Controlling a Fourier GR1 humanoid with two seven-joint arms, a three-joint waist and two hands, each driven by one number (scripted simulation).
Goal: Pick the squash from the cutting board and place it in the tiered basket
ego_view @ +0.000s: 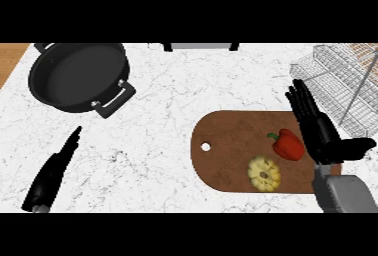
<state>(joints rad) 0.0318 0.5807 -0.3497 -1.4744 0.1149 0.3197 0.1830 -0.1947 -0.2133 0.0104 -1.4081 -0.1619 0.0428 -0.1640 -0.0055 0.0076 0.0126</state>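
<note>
Two foods lay on the cutting board (229, 145): the yellow squash (264, 174) near the board's near edge, and a red pepper (289, 144) just beside it, a bit farther and to the right. Nothing was touching the squash, so it had not been picked up yet.

The right hand (319, 131) was over the right side of the board, close to the pepper. Its fingers (301, 100) were straight and pointed away toward the far side, and its thumb stuck out to the right. It held nothing. It looked like it was there to get ready to come down on the squash, but it would need to move left and nearer first, and miss the pepper.

The tiered basket (332, 75) stood at the far right of the tabletop (170, 120), close to that hand, so the right hand seemed the best one for the job.

The left hand (59, 160) rested far off at the near left, fingers straight, holding nothing. A black pot (77, 75) sat at the far left, out of the way.
</note>
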